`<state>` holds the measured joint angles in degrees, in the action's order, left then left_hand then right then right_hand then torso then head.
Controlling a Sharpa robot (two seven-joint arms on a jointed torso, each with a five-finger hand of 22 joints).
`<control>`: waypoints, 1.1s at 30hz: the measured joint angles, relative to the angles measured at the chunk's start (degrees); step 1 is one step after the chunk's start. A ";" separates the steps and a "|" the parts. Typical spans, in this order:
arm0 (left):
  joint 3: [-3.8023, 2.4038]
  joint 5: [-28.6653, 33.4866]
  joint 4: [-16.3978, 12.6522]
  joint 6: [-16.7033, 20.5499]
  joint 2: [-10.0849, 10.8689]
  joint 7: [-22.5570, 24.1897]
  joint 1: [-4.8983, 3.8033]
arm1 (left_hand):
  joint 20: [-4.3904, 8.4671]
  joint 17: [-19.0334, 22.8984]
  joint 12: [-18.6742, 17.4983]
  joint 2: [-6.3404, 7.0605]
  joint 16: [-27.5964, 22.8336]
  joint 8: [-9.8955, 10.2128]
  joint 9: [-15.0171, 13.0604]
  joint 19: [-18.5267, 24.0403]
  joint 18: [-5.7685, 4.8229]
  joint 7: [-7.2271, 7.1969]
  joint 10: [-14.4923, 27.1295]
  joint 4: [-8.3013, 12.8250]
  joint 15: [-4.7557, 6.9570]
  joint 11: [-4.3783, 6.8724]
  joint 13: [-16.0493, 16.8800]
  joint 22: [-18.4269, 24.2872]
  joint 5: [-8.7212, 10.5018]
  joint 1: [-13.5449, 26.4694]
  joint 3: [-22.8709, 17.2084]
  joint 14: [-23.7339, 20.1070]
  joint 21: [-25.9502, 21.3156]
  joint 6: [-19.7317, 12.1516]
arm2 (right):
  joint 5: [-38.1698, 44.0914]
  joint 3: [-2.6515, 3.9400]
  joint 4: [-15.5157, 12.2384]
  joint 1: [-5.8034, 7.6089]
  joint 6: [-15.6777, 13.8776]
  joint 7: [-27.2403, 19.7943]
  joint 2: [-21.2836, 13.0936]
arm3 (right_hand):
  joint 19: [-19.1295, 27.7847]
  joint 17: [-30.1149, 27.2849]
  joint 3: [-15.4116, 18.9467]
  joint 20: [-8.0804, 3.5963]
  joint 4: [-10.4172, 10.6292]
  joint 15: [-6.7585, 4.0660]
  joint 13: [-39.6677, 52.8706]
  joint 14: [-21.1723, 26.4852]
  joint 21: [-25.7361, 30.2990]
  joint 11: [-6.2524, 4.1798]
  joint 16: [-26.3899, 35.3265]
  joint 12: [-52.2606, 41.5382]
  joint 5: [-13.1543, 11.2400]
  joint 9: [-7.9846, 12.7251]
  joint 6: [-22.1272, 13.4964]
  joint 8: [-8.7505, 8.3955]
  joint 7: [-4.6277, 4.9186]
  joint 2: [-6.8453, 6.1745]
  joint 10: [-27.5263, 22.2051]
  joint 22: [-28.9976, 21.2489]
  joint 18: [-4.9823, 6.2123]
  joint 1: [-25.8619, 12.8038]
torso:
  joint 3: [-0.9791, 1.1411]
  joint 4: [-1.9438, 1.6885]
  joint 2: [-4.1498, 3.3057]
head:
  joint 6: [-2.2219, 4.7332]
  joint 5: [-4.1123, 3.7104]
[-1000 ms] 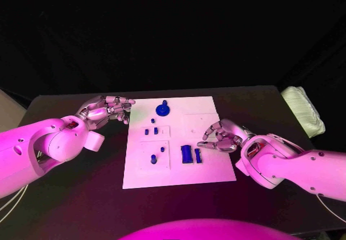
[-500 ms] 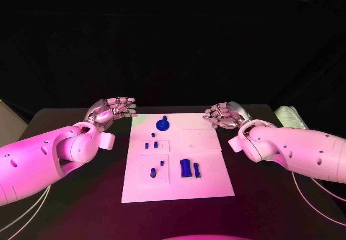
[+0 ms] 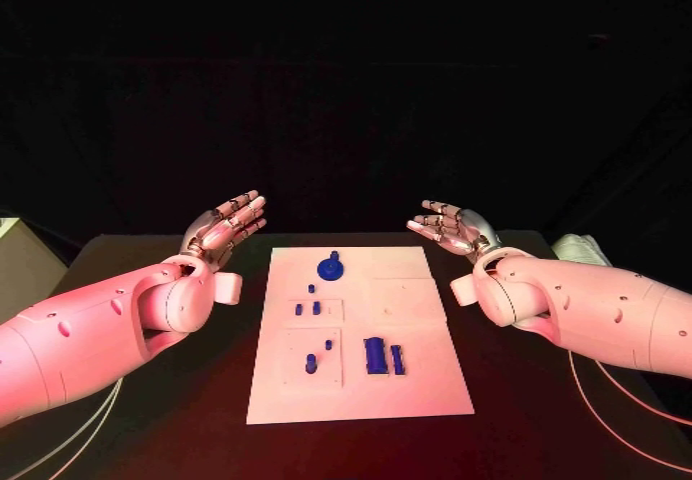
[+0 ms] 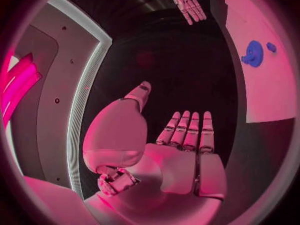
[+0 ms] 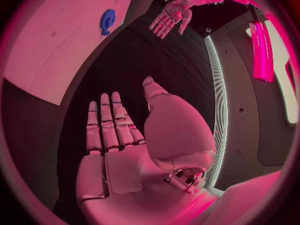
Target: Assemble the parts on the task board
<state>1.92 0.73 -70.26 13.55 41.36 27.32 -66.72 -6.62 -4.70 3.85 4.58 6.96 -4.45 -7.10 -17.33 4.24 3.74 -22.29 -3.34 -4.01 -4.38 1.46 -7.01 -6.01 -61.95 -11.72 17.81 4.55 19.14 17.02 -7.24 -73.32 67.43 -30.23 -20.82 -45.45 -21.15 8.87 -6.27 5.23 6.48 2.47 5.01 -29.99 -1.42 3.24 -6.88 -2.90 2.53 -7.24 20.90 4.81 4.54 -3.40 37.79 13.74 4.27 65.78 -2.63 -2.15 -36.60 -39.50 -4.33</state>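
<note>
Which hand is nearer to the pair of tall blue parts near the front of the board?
Right. The right hand is raised beyond the board's far right corner; the left hand is raised off its far left corner, farther from the tall blue parts.

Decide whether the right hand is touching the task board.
Apart. The head view shows the right hand raised, fingers spread, dark table between it and the task board.

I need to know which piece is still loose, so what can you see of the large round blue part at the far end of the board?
The large round blue part looks like a flat, disc-shaped plastic piece with a small knob or stem rising from it. It sits on the task board near the far edge, roughly midway across. Neither hand touches it: the left hand and right hand are raised with fingers spread, off to either side. The left wrist view shows it too.
</note>
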 measured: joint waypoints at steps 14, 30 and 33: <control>-1.32 -0.10 -13.53 13.74 2.24 0.33 4.52 | 6.12 4.29 -3.19 -4.17 -6.27 3.76 6.45 15.60 -3.07 -3.56 20.14 3.07 3.71 4.07 -1.28 6.35 5.35 53.05 10.50 -16.12 -3.95 -17.21 | -10.74 6.72 -15.08 -6.60 -8.63 -4.48 0.73 | 19.02 -8.03 5.69 -4.87 -5.69 -2.23 -4.55 27.17 0.93 -2.96 6.10 2.39 -2.08 6.57 -18.85 -4.06 -4.19 3.09 -34.19 -12.44 -3.48 -54.02 | 2.29 1.85 4.72 | 4.85 4.14; -1.85 -0.13 -19.50 28.39 3.37 1.20 6.55 | 6.61 4.64 -3.47 -4.62 -6.76 4.26 7.04 17.13 -3.06 -3.75 22.08 3.34 3.99 4.38 -1.41 6.96 5.61 61.61 11.48 -17.60 -4.21 -18.83 | -16.54 7.20 -16.53 -7.24 -13.33 -7.50 0.73 | 20.88 -8.81 6.26 -5.21 -6.25 -2.48 -4.95 29.70 1.14 -3.24 6.51 2.70 -2.33 7.19 -20.68 -4.61 -4.56 3.48 -37.50 -13.68 -3.47 -65.55 | 2.61 2.14 5.41 | 5.12 4.33; -1.85 -0.13 -19.51 29.03 3.37 1.26 6.55 | 6.61 4.64 -3.47 -4.62 -6.76 4.26 7.05 17.13 -3.06 -3.75 22.08 3.34 4.00 4.38 -1.41 6.96 5.61 61.61 11.48 -17.60 -4.21 -18.83 | -16.79 7.20 -16.53 -7.24 -13.55 -7.61 0.73 | 20.88 -8.82 6.26 -5.21 -6.25 -2.48 -4.97 29.70 1.14 -3.24 6.51 2.70 -2.33 7.19 -20.68 -4.61 -4.56 3.48 -37.49 -13.69 -3.47 -65.55 | 2.62 2.15 5.41 | 5.12 4.33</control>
<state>0.06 0.60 -89.77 42.58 44.74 28.58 -60.17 -0.01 -0.05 0.38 -0.04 0.20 -0.19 -0.05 -0.20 1.19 -0.01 -0.21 0.00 -0.01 -0.01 0.05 -0.05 -0.40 -0.34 -0.24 0.21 0.34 0.31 0.22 -0.04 -89.85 60.19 -43.78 -28.42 -44.72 -0.27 0.05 -0.01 0.01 0.23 -0.01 0.05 -0.29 -0.28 0.00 -0.37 -0.20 0.19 -0.05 0.22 0.20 -0.03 0.08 0.30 0.05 0.80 0.23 -0.01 0.00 -31.19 -34.38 -0.01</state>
